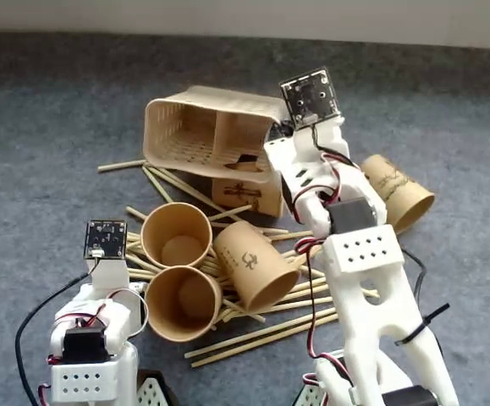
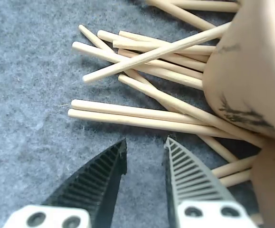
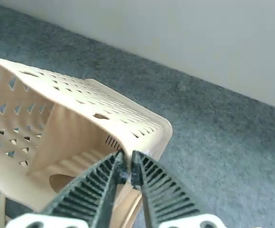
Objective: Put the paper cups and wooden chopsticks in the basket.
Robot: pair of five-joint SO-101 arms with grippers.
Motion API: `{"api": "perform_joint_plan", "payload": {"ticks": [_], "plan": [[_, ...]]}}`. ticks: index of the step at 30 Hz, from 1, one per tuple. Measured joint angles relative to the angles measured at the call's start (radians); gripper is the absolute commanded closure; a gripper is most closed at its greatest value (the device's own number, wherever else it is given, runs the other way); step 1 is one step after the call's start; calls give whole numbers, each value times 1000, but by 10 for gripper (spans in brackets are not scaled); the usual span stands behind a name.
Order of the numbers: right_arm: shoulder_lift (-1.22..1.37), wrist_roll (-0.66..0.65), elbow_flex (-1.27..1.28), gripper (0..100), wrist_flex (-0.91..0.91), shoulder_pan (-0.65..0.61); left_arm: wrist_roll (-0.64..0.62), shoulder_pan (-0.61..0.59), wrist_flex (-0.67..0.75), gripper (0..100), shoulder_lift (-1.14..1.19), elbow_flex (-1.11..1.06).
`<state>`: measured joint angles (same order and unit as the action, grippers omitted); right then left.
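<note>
Nothing I can read from here. Dark printed marks on a tipped paper cup (image 1: 257, 264), a second paper cup (image 1: 397, 193), and the cup (image 1: 246, 194) under the basket (image 1: 185, 127) — all illegible.

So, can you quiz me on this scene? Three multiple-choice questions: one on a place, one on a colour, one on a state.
1. Where is the right gripper? A at the rim of the basket; B flat on the table; C tucked by its base.
2. The basket's colour? A red; B cream; C black.
3. The left gripper is: A open; B shut, empty; C shut on something.
Answers: A, it pinches the rim; B, pale cream plastic; A, its jaws stand apart.
</note>
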<state>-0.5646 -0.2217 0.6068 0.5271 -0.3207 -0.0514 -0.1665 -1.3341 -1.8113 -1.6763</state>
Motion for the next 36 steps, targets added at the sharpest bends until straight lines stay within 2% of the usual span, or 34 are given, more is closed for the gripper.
{"api": "perform_joint_plan", "payload": {"ticks": [6,13,20,36], "plan": [[-28,0,0,993,15,66,0,0,0,863,0,0],[-37,0,-20,993,144,103,0,0,0,863,0,0],[-35,109,-153,993,299,204,0,0,0,863,0,0],[3,121,-219,988,302,239,0,0,0,863,0,0]]}}
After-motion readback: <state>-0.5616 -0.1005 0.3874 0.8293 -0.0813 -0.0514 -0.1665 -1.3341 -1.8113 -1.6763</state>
